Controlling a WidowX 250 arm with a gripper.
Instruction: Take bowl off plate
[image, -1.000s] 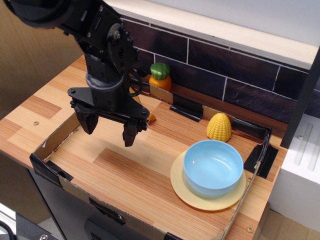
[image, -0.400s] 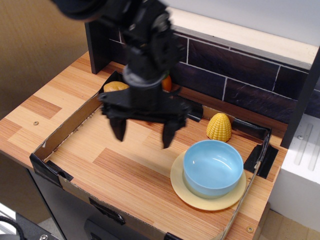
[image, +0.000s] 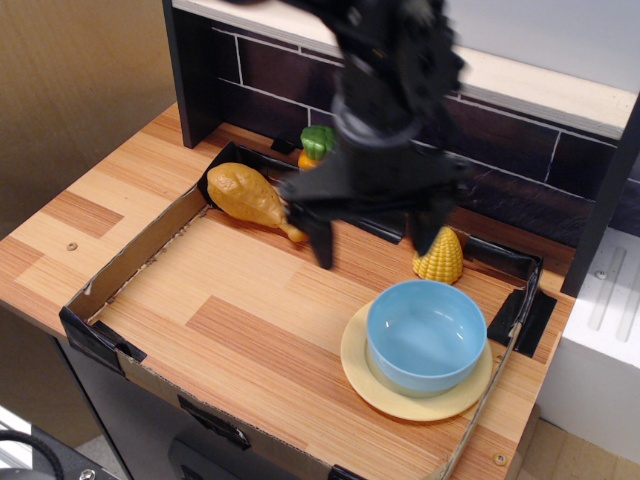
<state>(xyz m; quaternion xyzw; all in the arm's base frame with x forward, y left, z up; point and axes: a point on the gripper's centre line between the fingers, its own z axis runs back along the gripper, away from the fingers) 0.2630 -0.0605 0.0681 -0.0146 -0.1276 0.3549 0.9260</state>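
Note:
The light-blue bowl (image: 426, 335) sits upright on the pale yellow plate (image: 372, 386) at the front right of the cardboard-edged tray. My black gripper (image: 372, 243) hangs open above the tray, behind and slightly left of the bowl, apart from it. Its left finger (image: 322, 240) points down over the wood; its right finger stands in front of the corn. The gripper holds nothing and looks motion-blurred.
A yellow toy corn (image: 441, 258) stands just behind the bowl. A toy chicken drumstick (image: 247, 197) lies at the tray's back left. An orange and green toy vegetable (image: 316, 146) stands by the dark brick wall. The tray's cardboard rim (image: 110, 345) rings the wood floor.
My arm has swung from the tray's left side to the right and toward the back, ending up behind the bowl. The drumstick came into view. Bowl and plate have not moved.

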